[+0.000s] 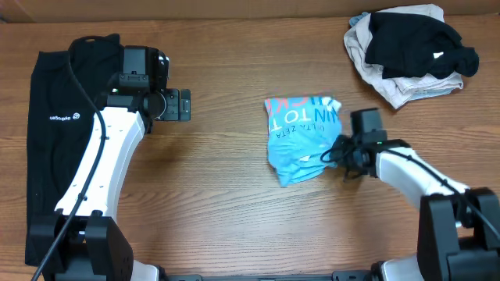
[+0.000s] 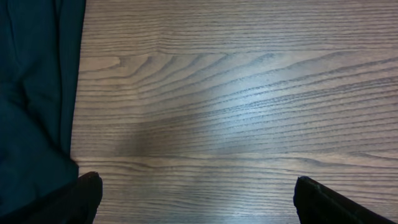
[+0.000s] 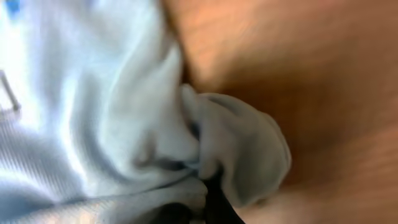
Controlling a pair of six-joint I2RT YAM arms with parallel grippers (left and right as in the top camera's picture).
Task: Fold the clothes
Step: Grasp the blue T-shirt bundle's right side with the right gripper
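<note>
A light blue T-shirt (image 1: 301, 136) with white and orange-red lettering lies crumpled at the table's middle. My right gripper (image 1: 337, 152) is at its right edge, shut on a bunch of the shirt's fabric (image 3: 230, 149); the cloth fills the right wrist view and wraps the dark fingertips. A long black garment (image 1: 55, 140) with a small white logo lies flat along the left side; its edge (image 2: 37, 93) shows in the left wrist view. My left gripper (image 1: 185, 104) hovers over bare wood to the right of it, open and holding nothing, fingertips (image 2: 87, 193) wide apart.
A heap of other clothes (image 1: 410, 51), black on beige, sits at the back right corner. Bare wood table (image 1: 226, 195) lies between the black garment and the blue shirt and along the front.
</note>
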